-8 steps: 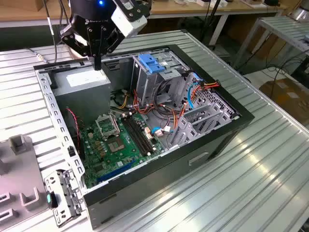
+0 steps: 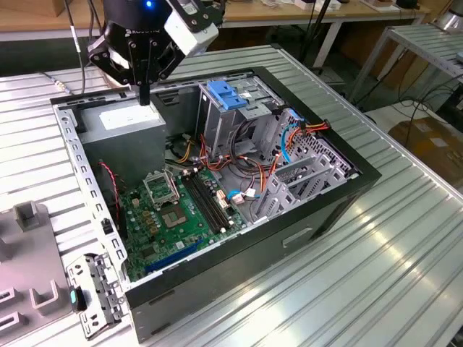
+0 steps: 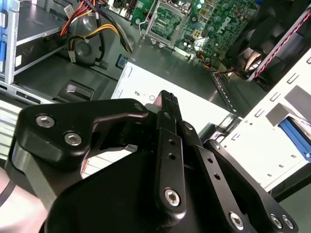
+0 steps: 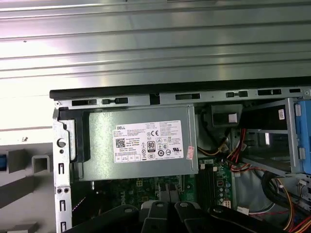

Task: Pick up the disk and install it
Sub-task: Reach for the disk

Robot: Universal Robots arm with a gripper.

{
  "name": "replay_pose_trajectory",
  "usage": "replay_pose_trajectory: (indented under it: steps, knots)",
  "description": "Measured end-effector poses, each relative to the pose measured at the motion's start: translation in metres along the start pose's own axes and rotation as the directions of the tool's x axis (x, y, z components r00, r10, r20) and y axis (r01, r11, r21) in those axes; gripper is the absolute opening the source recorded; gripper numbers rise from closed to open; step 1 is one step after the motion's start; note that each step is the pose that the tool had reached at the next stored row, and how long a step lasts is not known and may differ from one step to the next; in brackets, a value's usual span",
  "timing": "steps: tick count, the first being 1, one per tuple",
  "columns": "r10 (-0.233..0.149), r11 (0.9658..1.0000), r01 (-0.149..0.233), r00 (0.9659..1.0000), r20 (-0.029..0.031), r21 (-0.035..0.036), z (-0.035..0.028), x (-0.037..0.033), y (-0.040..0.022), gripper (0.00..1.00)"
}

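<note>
Grey box (image 4: 97, 145), white printed label (image 4: 148, 141), gripper (image 2: 145, 100) near

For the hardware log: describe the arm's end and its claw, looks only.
The claw is matte black: flat jointed link bars pinned with silver screws, narrowing to slim fingers with a ribbed tip. Its body is rounded and black with pale lettering. Above it sit a blue light and a white boxy housing.

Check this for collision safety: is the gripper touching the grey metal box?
Cannot tell. In the exterior view the gripper tip overlaps the grey metal box, with neither contact nor gap plain.
</note>
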State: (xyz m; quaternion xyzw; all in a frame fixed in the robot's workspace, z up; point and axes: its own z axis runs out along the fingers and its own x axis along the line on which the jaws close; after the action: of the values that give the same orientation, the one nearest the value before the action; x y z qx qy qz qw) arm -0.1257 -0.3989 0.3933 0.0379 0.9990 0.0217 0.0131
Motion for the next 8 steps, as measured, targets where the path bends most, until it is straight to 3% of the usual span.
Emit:
replay_pose_trajectory:
  steps: [8]
  knots:
    - [0.000, 1.0000, 0.000, 1.0000, -0.0001, 0.0000, -0.0001, 0.0050, -0.0004, 0.11]
